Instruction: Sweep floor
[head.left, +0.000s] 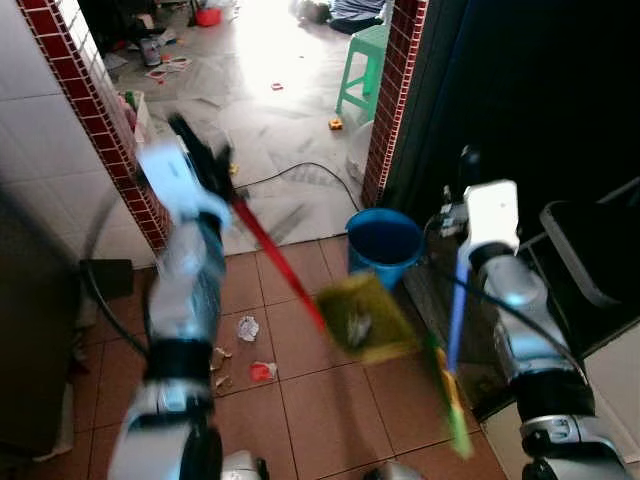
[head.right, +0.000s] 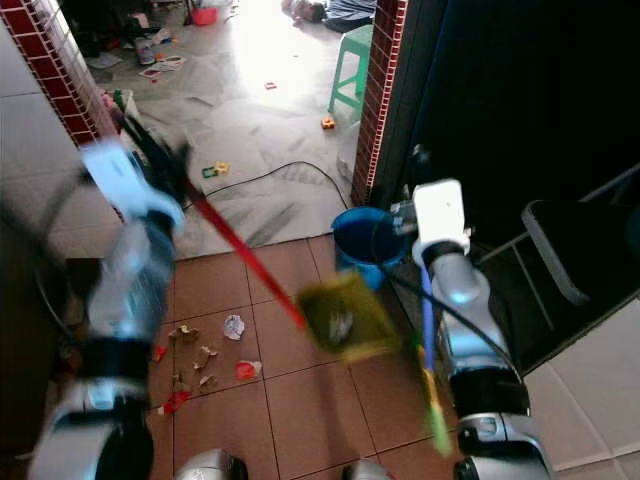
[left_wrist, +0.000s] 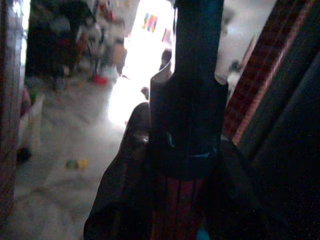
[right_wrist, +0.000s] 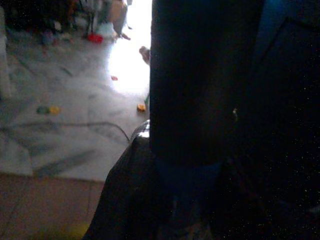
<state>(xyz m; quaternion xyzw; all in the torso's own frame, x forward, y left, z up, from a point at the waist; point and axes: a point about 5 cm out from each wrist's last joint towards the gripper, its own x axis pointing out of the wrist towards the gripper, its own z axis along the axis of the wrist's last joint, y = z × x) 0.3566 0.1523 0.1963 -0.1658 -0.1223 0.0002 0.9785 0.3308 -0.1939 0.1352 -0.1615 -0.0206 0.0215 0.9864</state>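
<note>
The left gripper (head.left: 205, 150) is clamped on a red-handled dustpan (head.left: 365, 318), held above the tiled floor (head.left: 310, 410). The right gripper (head.left: 468, 170) is clamped on a blue broom (head.left: 456, 310), its green bristles low. Paper scraps (head.right: 205, 358) lie near the left arm, not yet swept. The next move likely calls for emptying the pan into the bucket. A blue bucket (head.left: 385, 243), a cable (head.left: 300, 170) and a green stool (head.left: 362, 65) stand beyond.
</note>
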